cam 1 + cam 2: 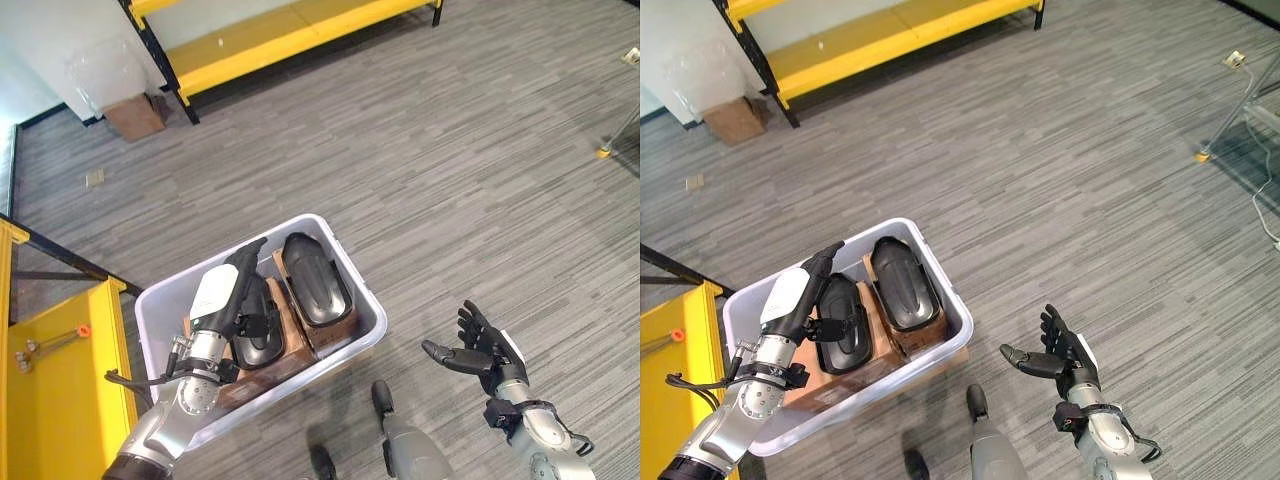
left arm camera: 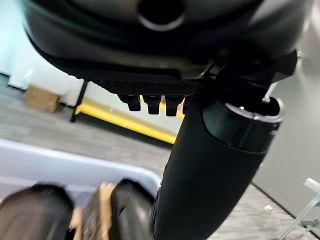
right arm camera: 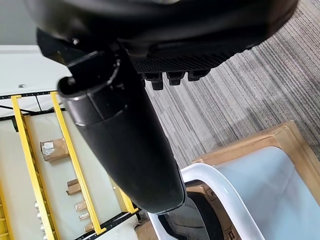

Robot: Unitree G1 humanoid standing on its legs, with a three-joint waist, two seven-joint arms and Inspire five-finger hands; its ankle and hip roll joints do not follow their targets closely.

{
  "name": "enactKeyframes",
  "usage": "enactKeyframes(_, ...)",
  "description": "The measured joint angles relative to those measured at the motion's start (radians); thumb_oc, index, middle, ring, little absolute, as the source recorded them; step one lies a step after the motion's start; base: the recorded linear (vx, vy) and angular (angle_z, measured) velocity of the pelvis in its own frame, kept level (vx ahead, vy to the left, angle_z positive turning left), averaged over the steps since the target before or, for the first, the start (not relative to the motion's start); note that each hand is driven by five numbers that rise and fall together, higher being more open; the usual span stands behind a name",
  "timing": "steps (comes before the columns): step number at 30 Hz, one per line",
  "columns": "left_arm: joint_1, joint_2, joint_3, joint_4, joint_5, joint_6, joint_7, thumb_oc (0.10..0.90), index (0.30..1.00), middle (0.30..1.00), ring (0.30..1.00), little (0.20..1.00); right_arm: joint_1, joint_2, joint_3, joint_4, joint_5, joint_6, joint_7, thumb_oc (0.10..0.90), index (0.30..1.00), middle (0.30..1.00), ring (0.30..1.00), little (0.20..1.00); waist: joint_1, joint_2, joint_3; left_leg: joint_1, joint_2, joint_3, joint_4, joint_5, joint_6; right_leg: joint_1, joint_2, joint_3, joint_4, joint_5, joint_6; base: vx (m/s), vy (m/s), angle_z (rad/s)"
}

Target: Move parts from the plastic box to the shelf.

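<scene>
Head stereo pair is looking steeply down from above at grey striped floor, with the white plastic box (image 1: 262, 330) sitting lower left of frame and a yellow shelf (image 1: 270, 35) running across the top. Right eye is seeing the same scene from slightly to one side, so the box (image 1: 845, 340) is sitting further left there. Left wrist camera is looking along the left hand (image 2: 215, 165) from very close, facing over the box rim (image 2: 75, 162) toward the far yellow shelf. Right wrist camera is looking along the right hand (image 3: 130, 150), very near, catching the box rim (image 3: 220, 192) at lower right of frame.
</scene>
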Motion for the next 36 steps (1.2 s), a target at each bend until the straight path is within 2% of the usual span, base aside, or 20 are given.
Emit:
enactKeyframes(6,0.001,-0.001,0.000,0.015,-0.002,0.025,0.016,0.900,1.000,1.000,1.000,1.000,-0.030,0.000,-0.001,0.000,-0.014,-0.024,-0.004,0.900,1.000,1.000,1.000,1.000,0.014,-0.005,0.019,-0.009,-0.003,0.000,0.000,0.000,0.000,-0.007,-0.003,0.000,0.000,0.000,0.000,-0.07,-0.021,0.01)
enactKeyframes(8,0.004,-0.001,0.003,0.015,-0.001,0.025,0.059,0.900,1.000,1.000,1.000,1.000,-0.034,0.000,-0.001,-0.001,-0.014,-0.032,-0.007,0.900,1.000,1.000,1.000,1.000,0.016,-0.009,0.031,-0.021,-0.004,-0.001,0.000,0.001,0.001,-0.016,-0.005,0.000,-0.002,0.001,0.001,-0.08,-0.043,0.02)
enactKeyframes(9,0.007,-0.001,0.013,0.016,-0.002,0.027,0.095,0.900,1.000,1.000,1.000,1.000,-0.036,0.000,-0.001,-0.001,-0.014,-0.036,-0.017,0.900,1.000,1.000,1.000,1.000,0.018,-0.014,0.055,-0.025,-0.006,-0.002,0.000,0.003,0.000,-0.024,-0.007,0.000,0.000,0.003,0.003,-0.08,-0.044,0.05)
enactKeyframes(11,0.012,-0.002,0.016,0.018,-0.001,0.041,0.110,0.900,1.000,1.000,1.000,1.000,-0.034,0.001,-0.001,0.000,-0.014,-0.037,-0.026,0.900,1.000,1.000,1.000,1.000,0.022,-0.015,0.067,-0.035,-0.005,-0.003,0.001,0.005,0.000,-0.032,-0.007,-0.005,0.000,0.006,0.000,-0.06,-0.029,0.05)
enactKeyframes(13,0.015,-0.002,0.017,0.021,-0.001,0.049,0.110,0.900,1.000,1.000,1.000,1.000,-0.039,0.001,-0.001,0.000,-0.014,-0.039,-0.032,0.900,1.000,1.000,1.000,1.000,0.022,-0.017,0.083,-0.037,-0.004,-0.003,0.004,0.005,0.000,-0.033,-0.006,-0.008,0.001,0.016,-0.013,-0.04,-0.020,0.01)
enactKeyframes(21,-0.009,-0.003,0.004,0.066,0.044,0.060,0.115,0.900,1.000,1.000,1.000,1.000,-0.074,0.001,0.022,0.000,-0.014,-0.054,-0.044,0.900,1.000,1.000,1.000,1.000,0.040,-0.027,0.106,-0.051,-0.005,-0.003,0.003,0.007,-0.002,-0.050,-0.006,-0.007,0.000,0.014,-0.010,-0.05,-0.010,-0.01)
enactKeyframes(27,-0.036,-0.003,-0.069,0.172,0.090,0.065,0.126,0.900,1.000,1.000,1.000,1.000,-0.089,0.003,0.034,0.002,-0.014,-0.069,-0.043,0.900,1.000,1.000,1.000,1.000,0.041,-0.043,0.127,-0.062,-0.006,-0.003,0.002,0.008,-0.003,-0.061,-0.007,-0.005,0.000,0.011,-0.006,0.00,0.000,0.00)
enactKeyframes(31,-0.064,-0.003,-0.121,0.216,0.144,0.068,0.144,0.900,1.000,1.000,1.000,1.000,-0.096,0.002,0.039,0.005,-0.014,-0.080,-0.044,0.900,1.000,1.000,1.000,1.000,0.039,-0.050,0.144,-0.070,-0.006,-0.001,0.004,0.009,-0.003,-0.069,-0.006,-0.005,0.001,0.023,-0.016,0.00,0.000,0.00)
enactKeyframes(36,-0.153,-0.020,-0.197,0.335,0.159,0.097,0.175,0.900,1.000,1.000,1.000,1.000,-0.133,0.004,0.104,0.041,-0.014,-0.098,-0.042,0.900,1.000,1.000,1.000,1.000,0.039,-0.073,0.164,-0.070,-0.006,0.000,0.004,0.009,-0.003,-0.070,-0.005,-0.001,0.001,0.024,-0.018,0.00,0.000,0.00)
